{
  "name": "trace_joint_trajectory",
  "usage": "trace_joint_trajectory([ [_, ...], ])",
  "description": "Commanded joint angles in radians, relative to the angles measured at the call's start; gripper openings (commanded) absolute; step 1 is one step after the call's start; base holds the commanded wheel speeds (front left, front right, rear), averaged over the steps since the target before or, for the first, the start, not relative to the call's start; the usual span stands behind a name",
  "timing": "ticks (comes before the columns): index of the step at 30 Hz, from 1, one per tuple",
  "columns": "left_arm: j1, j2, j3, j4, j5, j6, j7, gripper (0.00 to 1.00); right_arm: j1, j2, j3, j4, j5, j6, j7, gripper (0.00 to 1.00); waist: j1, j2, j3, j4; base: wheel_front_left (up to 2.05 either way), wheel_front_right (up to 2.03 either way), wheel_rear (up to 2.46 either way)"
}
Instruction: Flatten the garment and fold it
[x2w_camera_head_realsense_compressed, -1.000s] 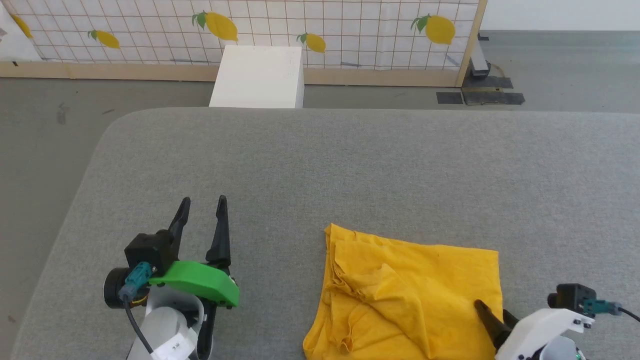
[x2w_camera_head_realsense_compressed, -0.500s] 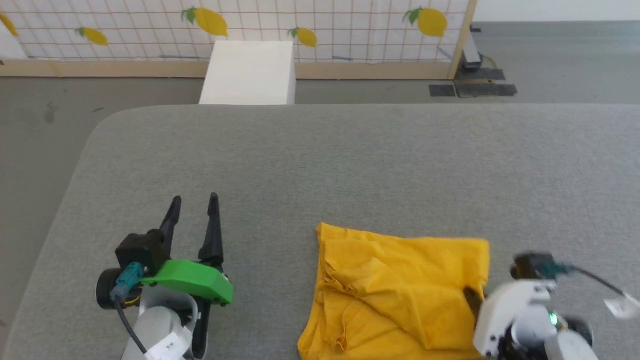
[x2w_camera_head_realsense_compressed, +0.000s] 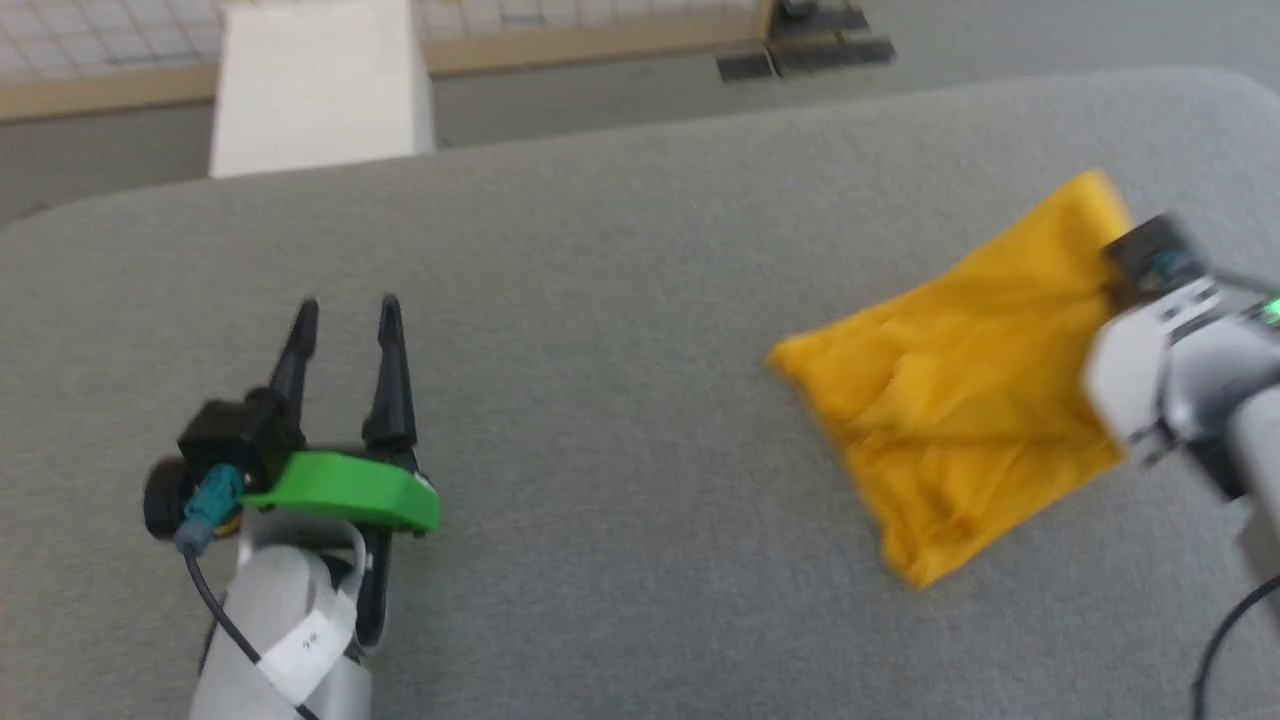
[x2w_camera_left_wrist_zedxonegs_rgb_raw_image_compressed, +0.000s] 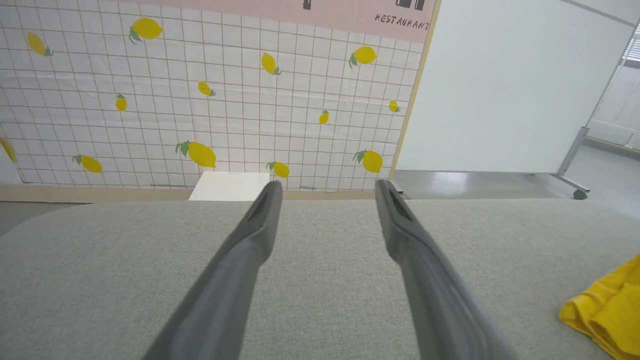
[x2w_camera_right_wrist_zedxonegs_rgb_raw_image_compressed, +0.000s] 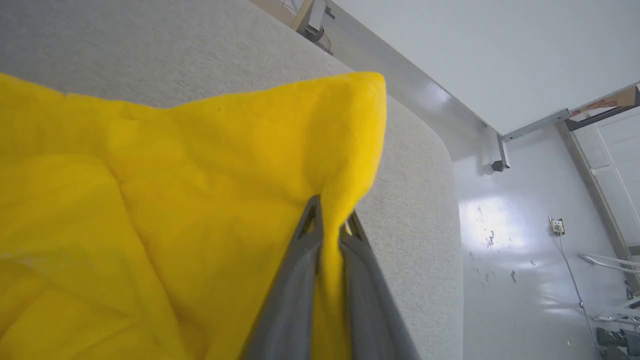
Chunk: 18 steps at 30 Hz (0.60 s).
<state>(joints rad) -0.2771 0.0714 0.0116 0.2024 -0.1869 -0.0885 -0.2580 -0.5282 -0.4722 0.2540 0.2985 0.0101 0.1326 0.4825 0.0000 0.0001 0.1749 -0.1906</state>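
Note:
The garment (x2w_camera_head_realsense_compressed: 960, 390) is a bright yellow cloth lying folded in a rough rectangle on the right of the grey padded table (x2w_camera_head_realsense_compressed: 620, 300); no print shows. In the right wrist view my right gripper (x2w_camera_right_wrist_zedxonegs_rgb_raw_image_compressed: 332, 215) is shut on a pinched fold near the garment's (x2w_camera_right_wrist_zedxonegs_rgb_raw_image_compressed: 175, 175) raised corner. The head view shows that arm's pale wrist housing (x2w_camera_head_realsense_compressed: 1160, 330) over the garment's right edge, hiding the fingers. My left gripper (x2w_camera_head_realsense_compressed: 345, 305) stands open over bare table at the left, well apart from the cloth, fingers (x2w_camera_left_wrist_zedxonegs_rgb_raw_image_compressed: 260, 220) spread around nothing. A yellow edge of the garment (x2w_camera_left_wrist_zedxonegs_rgb_raw_image_compressed: 610, 310) shows at the left wrist view's lower right.
A white box (x2w_camera_head_realsense_compressed: 315, 90) stands on the floor just beyond the table's far edge. Behind it runs a lemon-print tiled partition (x2w_camera_left_wrist_zedxonegs_rgb_raw_image_compressed: 200, 100). The table's rounded corner and edge (x2w_camera_right_wrist_zedxonegs_rgb_raw_image_compressed: 430, 165) lie close beside the garment, with shiny floor beyond.
The head camera has swung, shifting the whole picture. My right gripper has closed on the garment and carried it right and away from the left gripper, turning it. The left gripper stays open.

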Motion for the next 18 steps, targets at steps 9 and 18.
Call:
trace_joint_trajectory([
  [9,-0.109,0.074,-0.017,-0.071,0.046,-0.009,0.021,1.00,-0.163,-0.103,-0.211,0.174,-0.127,-0.002,-0.160,0.00,0.0000,-0.0001,0.289,-0.155,0.00,0.00,0.00],
  [18,-0.128,0.107,-0.033,-0.153,0.062,-0.007,0.073,1.00,-0.224,-0.058,-0.506,0.232,-0.326,-0.002,-0.278,0.00,0.0000,-0.0001,0.377,-0.136,0.00,0.00,0.00],
])
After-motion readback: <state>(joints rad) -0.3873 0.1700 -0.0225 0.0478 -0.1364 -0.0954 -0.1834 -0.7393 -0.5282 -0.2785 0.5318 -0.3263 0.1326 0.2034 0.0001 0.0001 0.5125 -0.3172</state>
